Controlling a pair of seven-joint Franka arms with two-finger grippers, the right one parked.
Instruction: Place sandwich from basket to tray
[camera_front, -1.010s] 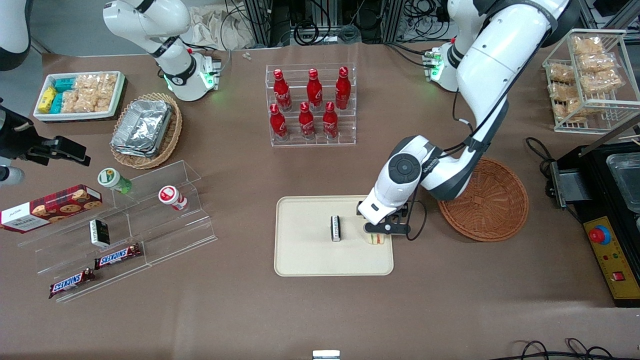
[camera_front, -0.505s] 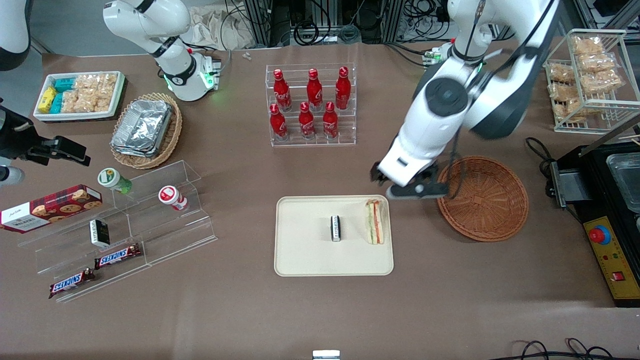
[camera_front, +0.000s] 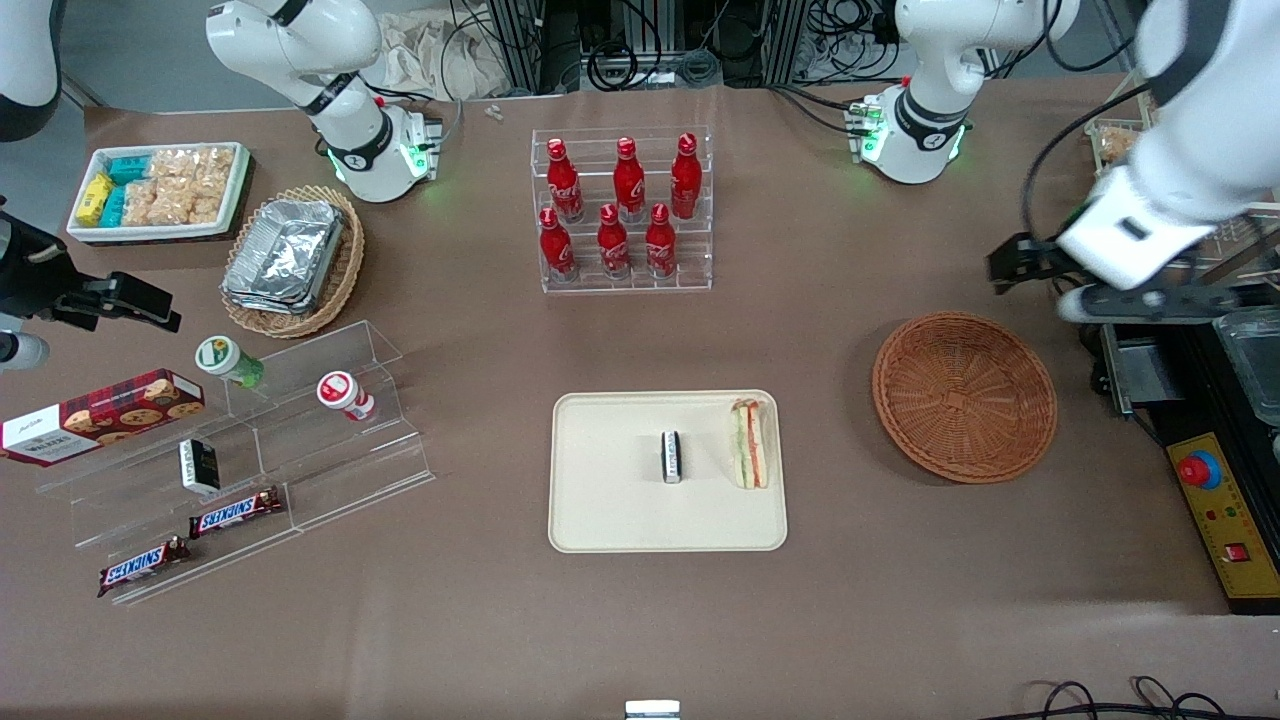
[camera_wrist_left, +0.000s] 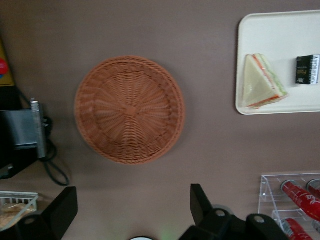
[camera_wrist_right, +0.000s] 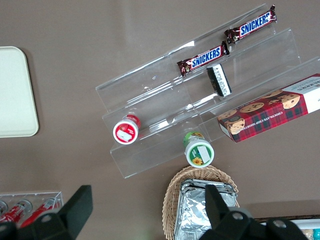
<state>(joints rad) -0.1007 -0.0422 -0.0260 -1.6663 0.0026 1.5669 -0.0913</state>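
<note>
While the sandwich (camera_front: 750, 443) lies on the tray (camera_front: 610, 510), long axis running toward the front camera, your gripper (camera_front: 1035, 285) hangs wide open and empty, above the table toward the working arm's end, past the basket (camera_front: 965, 395).

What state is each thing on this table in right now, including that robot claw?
sandwich: lying on the tray, near the edge closest to the basket, released.
tray: flat on the table, holding the sandwich and a small dark packet.
basket: empty, upright on the table.
gripper: open, holding nothing, raised above the table toward the working arm's end.
cola bottles: lying in their clear rack.
</note>
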